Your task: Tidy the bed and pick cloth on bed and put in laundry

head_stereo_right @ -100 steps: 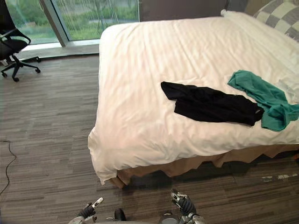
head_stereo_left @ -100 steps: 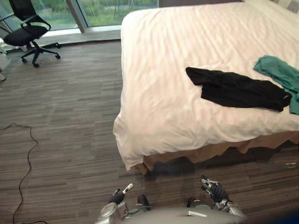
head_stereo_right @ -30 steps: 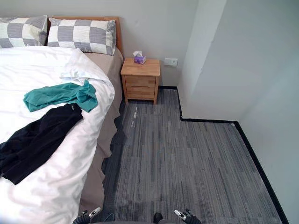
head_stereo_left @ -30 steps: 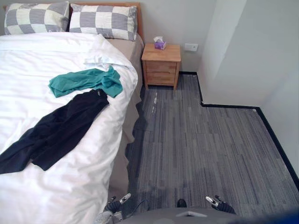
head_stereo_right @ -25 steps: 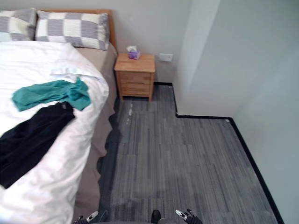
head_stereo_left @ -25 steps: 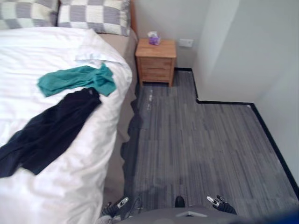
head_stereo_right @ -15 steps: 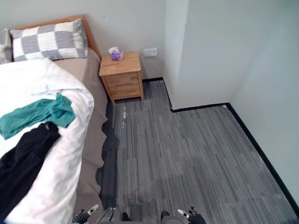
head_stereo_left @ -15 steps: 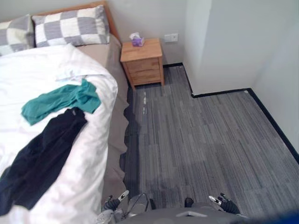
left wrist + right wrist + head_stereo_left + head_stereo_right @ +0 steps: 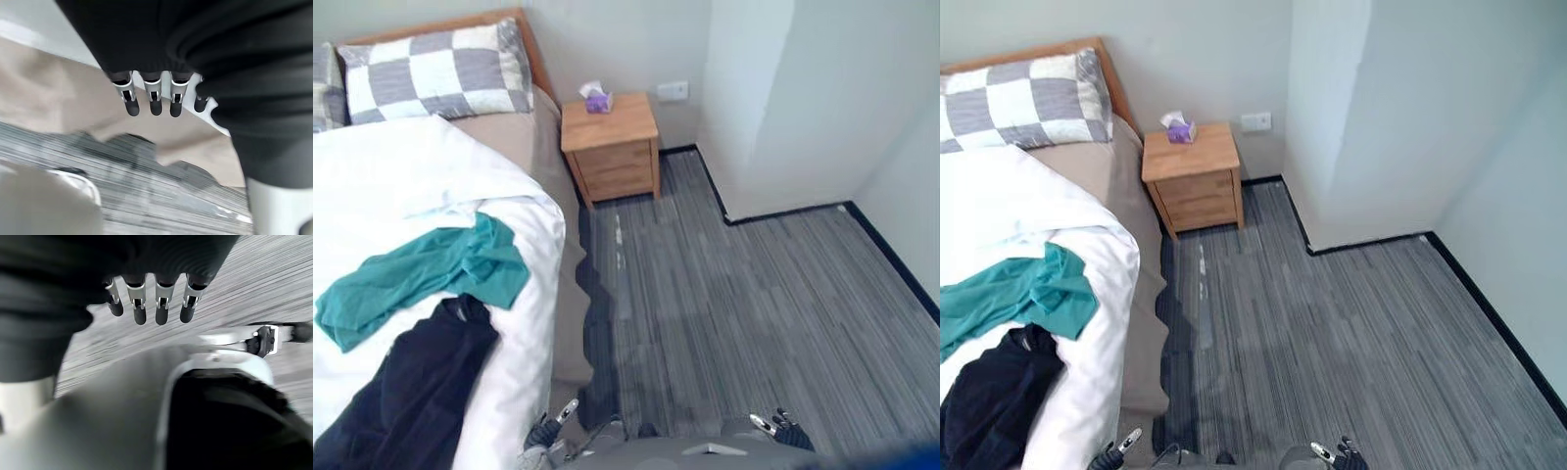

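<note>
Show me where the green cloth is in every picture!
Left eye view: the green cloth lies on the bed, left of middle, just above the black cloth.
Right eye view: it lies at the left edge.
Left wrist view: the left hand faces the bed skirt and floor.
Right wrist view: the right hand faces the floor.
Shared landmark: the nightstand, in both eye views.

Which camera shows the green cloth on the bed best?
The left eye view: almost all of the green cloth shows, spread on the white duvet. The right eye view cuts its end off at the picture's edge. The wrist views face the floor.
</note>
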